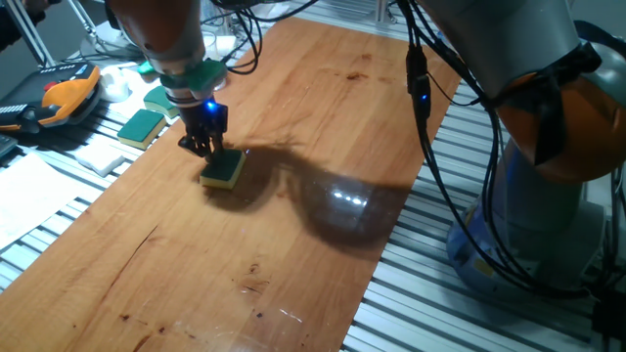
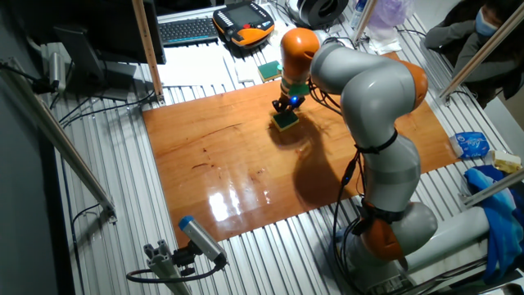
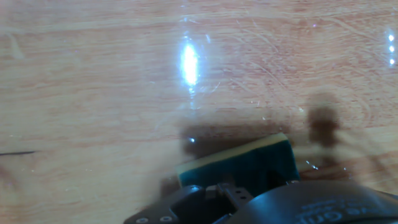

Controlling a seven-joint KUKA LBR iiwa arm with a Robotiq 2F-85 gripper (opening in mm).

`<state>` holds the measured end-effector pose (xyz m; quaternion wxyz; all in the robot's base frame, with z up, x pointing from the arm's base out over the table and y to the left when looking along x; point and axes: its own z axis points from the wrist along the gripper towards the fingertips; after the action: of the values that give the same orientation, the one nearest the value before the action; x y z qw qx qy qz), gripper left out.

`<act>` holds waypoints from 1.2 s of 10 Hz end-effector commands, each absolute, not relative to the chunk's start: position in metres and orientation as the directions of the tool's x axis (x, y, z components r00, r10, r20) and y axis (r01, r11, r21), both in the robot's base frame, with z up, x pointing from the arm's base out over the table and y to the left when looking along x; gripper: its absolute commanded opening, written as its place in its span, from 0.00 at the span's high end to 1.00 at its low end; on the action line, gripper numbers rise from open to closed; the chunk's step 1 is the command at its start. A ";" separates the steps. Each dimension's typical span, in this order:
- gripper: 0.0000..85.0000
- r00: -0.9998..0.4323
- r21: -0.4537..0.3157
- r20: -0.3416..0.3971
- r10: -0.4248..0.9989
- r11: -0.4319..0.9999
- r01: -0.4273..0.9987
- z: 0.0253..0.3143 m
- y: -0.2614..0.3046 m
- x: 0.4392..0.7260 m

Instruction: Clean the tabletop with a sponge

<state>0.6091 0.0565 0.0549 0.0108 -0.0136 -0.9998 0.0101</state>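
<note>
— Under the gripper (image 1: 204, 145), how much of the sponge (image 1: 224, 169) shows?

— Only part. From the hand camera, the dark housing cuts off its near side; a green top (image 3: 249, 167) and yellow edge remain visible.

— And the jaws?

— Narrowly set, fingertips on the sponge's green top. Whether they pinch it or merely press, I cannot tell.

— Where does it sit?

— Just above the tabletop (image 1: 293, 196), near the edge beside a similar green-and-yellow sponge (image 1: 141, 126).

I work in a robotics lab: my wooden tabletop (image 2: 246, 156) lies on a ribbed aluminium frame (image 2: 123, 205), with a keyboard (image 2: 187, 30), an orange control pendant (image 2: 244, 21) and loose cables (image 1: 489, 186) around.
</note>
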 end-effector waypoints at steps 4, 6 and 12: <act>0.60 -0.999 -0.030 -0.008 0.033 0.999 0.033 0.044 0.060 0.602; 0.60 -1.000 -0.030 -0.017 0.025 0.999 0.026 0.044 0.060 0.602; 1.00 -1.000 -0.023 -0.006 -0.018 1.000 -0.017 0.043 0.061 0.602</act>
<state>0.6018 0.0612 0.0422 -0.0028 0.0088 -0.9999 0.0115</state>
